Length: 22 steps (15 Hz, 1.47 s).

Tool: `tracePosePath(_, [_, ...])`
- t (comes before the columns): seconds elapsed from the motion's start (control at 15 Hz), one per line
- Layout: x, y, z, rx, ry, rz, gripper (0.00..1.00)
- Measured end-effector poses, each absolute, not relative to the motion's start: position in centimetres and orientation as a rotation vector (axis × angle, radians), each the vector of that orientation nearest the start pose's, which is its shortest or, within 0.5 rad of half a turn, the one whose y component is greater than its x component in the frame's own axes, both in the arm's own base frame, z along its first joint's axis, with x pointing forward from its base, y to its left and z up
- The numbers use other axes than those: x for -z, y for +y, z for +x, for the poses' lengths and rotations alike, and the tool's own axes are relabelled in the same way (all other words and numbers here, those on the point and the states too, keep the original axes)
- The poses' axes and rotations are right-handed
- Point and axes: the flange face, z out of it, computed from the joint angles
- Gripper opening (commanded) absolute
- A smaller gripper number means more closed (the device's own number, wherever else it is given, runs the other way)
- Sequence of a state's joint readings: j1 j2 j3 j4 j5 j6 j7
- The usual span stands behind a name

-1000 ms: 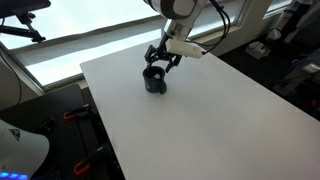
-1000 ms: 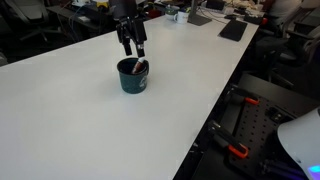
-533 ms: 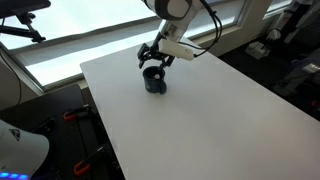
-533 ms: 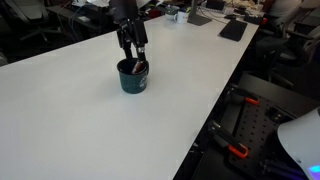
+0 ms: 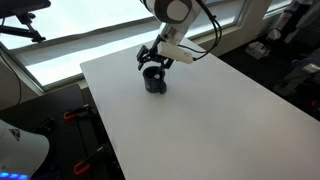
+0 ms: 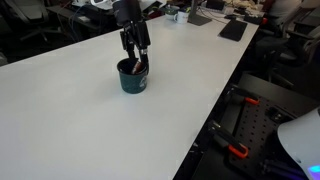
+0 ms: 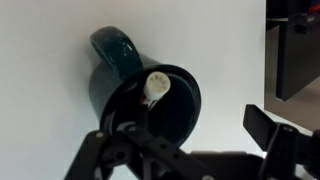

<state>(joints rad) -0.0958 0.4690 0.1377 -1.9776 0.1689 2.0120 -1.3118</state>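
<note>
**Jaws wide above a dark mug, much of its contents out of sight**

A dark teal mug (image 5: pixel 155 82) stands upright on the white desk (image 5: pixel 205 125), towards the far side of it in an exterior view and well clear of the edges. The arm (image 5: pixel 170 12) reaches down from above, and its jaws hang spread wide just over the mug's rim. In the wrist view one jaw shows at the lower left and the other far to the right, both cut off by the bottom edge of the frame. Whether either tip touches the rim cannot be told from any view.

Inside the mug (image 7: pixel 110 90) leans a slim stick-like object (image 7: pixel 156 86) with a pale rounded end. Only that end and a short stretch below it show, since the rest is lost in the dark interior and behind the jaws' linkage. In an exterior view the same object (image 6: pixel 141 68) is a small light streak at the rim of the mug (image 6: pixel 131 79), too small to identify.

The handle is plain in the wrist view, at the top of the mug. It is hard to make out in one exterior view.
</note>
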Motion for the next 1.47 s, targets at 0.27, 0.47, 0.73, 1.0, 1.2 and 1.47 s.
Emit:
tracePosePath(0.27, [-20.5,3.1,56.1,-0.318,-1.576,-2.203,0.97])
tracePosePath(0.47, [-20.3,3.1,56.0,-0.321,-1.574,-2.201,1.0])
tracePosePath(0.73, [-20.1,3.1,55.7,-0.331,-1.57,-2.198,1.0])
tracePosePath(1.0, [-19.8,3.1,55.4,-0.338,-1.567,-2.194,1.0])
tracePosePath(1.2, [-19.6,3.0,55.1,-0.346,-1.562,-2.191,0.82])
tracePosePath(1.47, [-19.4,2.9,55.0,-0.35,-1.558,-2.19,0.69])
